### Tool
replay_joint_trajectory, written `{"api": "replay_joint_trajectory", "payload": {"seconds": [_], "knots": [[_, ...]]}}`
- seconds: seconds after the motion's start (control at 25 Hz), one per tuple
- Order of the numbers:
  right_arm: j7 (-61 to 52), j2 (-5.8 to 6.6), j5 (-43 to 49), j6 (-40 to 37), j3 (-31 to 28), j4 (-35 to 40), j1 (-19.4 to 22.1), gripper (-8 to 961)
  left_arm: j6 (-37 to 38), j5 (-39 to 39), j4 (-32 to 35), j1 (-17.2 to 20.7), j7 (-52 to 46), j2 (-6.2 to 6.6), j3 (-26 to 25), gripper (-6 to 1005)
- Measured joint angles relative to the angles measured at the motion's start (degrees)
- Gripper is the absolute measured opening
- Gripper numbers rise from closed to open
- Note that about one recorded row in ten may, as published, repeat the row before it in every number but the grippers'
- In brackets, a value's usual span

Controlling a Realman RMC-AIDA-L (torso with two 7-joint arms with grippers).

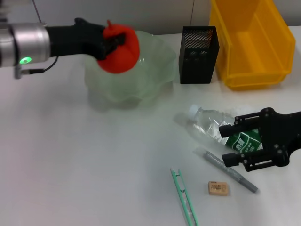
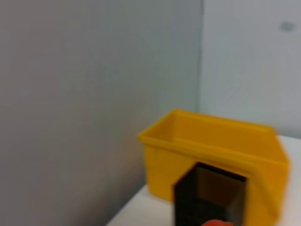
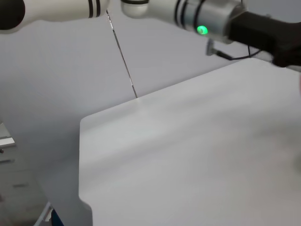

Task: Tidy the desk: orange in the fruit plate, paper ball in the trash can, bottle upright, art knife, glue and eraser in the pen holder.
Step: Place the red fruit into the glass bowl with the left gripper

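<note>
My left gripper point(image 1: 113, 43) is shut on the red-orange orange point(image 1: 123, 52) and holds it just above the left part of the pale-green fruit plate point(image 1: 146, 80). A sliver of the orange point(image 2: 217, 223) shows in the left wrist view. The clear bottle point(image 1: 211, 125) lies on its side at the right. My right gripper point(image 1: 228, 143) is open, with one finger on each side of the bottle's green label. The beige eraser point(image 1: 218, 188) lies near the front. The black mesh pen holder point(image 1: 198, 54) and the yellow trash can point(image 1: 251, 42) stand at the back. The paper ball lies behind the bottle, partly hidden by my right gripper.
A grey pen-like stick point(image 1: 230, 172) lies just in front of the right gripper. A thin green tool point(image 1: 184, 197) lies at the front edge. The left wrist view shows the trash can point(image 2: 211, 150) behind the pen holder point(image 2: 211, 197). The left arm point(image 3: 202, 19) crosses the right wrist view.
</note>
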State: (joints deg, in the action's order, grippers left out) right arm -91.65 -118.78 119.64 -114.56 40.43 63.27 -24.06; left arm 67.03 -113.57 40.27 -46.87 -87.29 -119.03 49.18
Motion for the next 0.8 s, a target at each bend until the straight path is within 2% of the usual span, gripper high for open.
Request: {"api": "replay_joint_trajectory", "payload": {"seconds": [0.16, 0.2, 0.28, 0.36, 0.52, 0.56, 0.8], "knots": [[0.3, 0.03, 0.1, -0.3, 0.0, -0.1, 0.4, 687, -9.1, 1.6, -4.6, -3.2, -0.5, -0.11, 2.4, 82], [0.3, 0.03, 0.1, -0.3, 0.0, -0.1, 0.4, 687, -9.1, 1.6, -4.6, -3.2, -0.5, -0.11, 2.4, 78], [0.7, -0.01, 0.1, -0.5, 0.0, -0.3, 0.6, 687, -15.1, 3.0, -7.1, -5.4, -0.2, -0.12, 4.3, 69], [1.1, 0.03, 0.1, -0.4, 0.0, -0.6, 0.6, 687, -15.4, 3.0, -7.3, -5.6, -0.2, -0.12, 4.6, 60], [1.6, 0.09, 0.0, -0.2, 0.0, -0.9, 0.6, 687, -18.6, 3.6, -7.5, -6.3, -0.9, -0.15, 8.1, 59], [1.7, 0.02, 0.0, -0.2, 0.0, -0.9, 0.5, 688, -21.3, 5.1, -7.5, -6.3, -1.8, -0.18, 10.2, 59], [1.8, -0.06, -0.1, -0.2, 0.0, -1.2, 0.2, 688, -25.9, 9.6, -7.6, -5.7, -2.5, -0.15, 13.9, 150]]}}
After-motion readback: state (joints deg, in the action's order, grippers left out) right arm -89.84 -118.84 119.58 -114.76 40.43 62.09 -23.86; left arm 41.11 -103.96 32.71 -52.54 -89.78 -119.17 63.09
